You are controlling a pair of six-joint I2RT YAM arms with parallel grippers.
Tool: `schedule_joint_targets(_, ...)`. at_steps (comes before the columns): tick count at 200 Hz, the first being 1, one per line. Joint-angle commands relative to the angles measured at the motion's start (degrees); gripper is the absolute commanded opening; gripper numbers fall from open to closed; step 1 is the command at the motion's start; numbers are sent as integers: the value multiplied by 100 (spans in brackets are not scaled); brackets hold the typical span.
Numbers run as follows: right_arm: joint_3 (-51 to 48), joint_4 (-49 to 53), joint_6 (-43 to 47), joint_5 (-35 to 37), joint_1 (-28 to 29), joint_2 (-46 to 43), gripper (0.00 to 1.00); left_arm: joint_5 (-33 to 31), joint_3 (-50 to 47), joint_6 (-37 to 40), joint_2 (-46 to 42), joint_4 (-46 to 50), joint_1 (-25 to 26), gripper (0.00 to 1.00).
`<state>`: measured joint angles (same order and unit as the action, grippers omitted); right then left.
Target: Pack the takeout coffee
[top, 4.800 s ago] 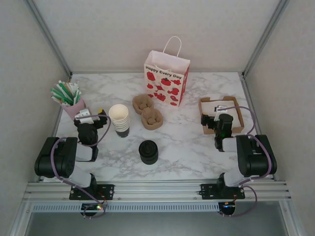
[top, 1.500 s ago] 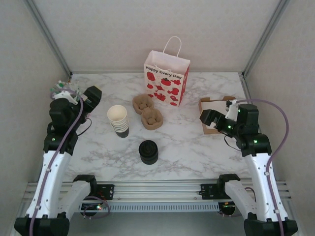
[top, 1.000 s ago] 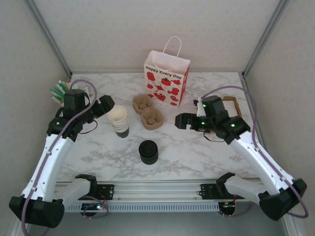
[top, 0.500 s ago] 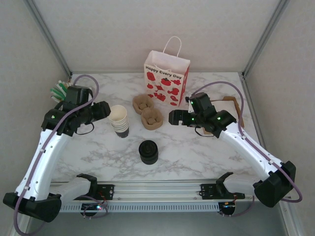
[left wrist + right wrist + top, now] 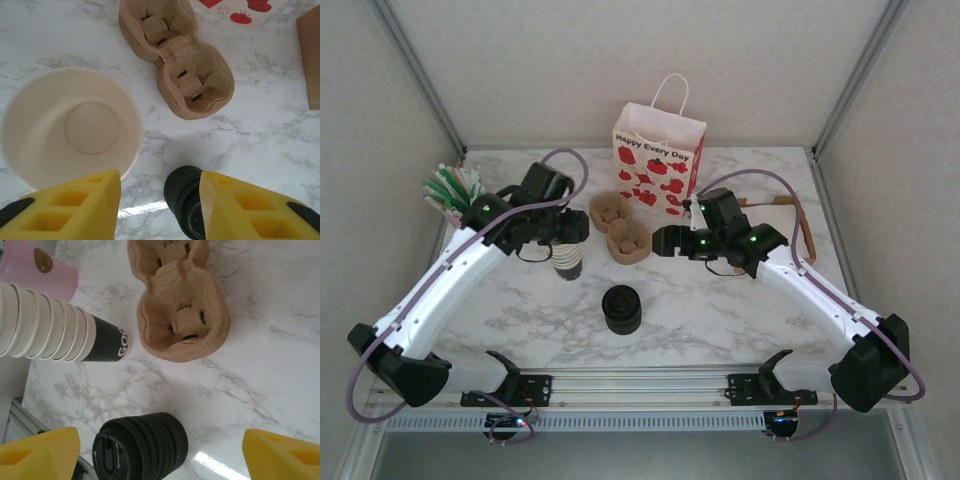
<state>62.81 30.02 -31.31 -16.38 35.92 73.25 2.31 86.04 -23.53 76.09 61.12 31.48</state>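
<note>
The takeout coffee is out of view. My left gripper [image 5: 567, 228] hovers over the stack of lidless white-rimmed cups [image 5: 566, 264], hiding its top from above. From the left wrist, the top cup [image 5: 70, 127] lies just outside the left yellow finger [image 5: 75, 205]. The left gripper [image 5: 160, 210] is open with the black lid stack showing on the table beyond, between its fingers. My right gripper [image 5: 663, 242] hangs wide open right of the brown pulp carriers [image 5: 621, 226]. From the right wrist, that gripper [image 5: 160, 455] frames the black stack of lids [image 5: 140, 447].
The red-printed paper bag [image 5: 658, 158] stands at the back centre. A pink cup of straws [image 5: 455, 195] sits back left. A cardboard box [image 5: 790, 212] lies right, partly behind the right arm. The lid stack [image 5: 622, 308] stands near the front centre, on marble table [image 5: 720, 310].
The left gripper swung right, from beside the cup stack to over it, and its jaws narrowed. The right gripper slid a little left toward the carriers.
</note>
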Motion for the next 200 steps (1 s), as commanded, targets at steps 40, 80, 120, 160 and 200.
schedule_joint_targets(40,-125,-962,-605,-1111,18,430,73,-531,121,243,506,268,112,35)
schedule_joint_targets(80,-150,-1126,-696,-1270,22,592,69,-592,67,314,712,218,112,29)
schedule_joint_targets(120,-207,-1241,-766,-1360,20,656,69,-625,58,362,850,180,105,25)
schedule_joint_targets(160,-242,-1340,-825,-1429,38,724,69,-718,38,393,933,176,103,24)
schedule_joint_targets(200,-251,-1454,-889,-1503,77,839,68,-758,16,410,971,155,102,22)
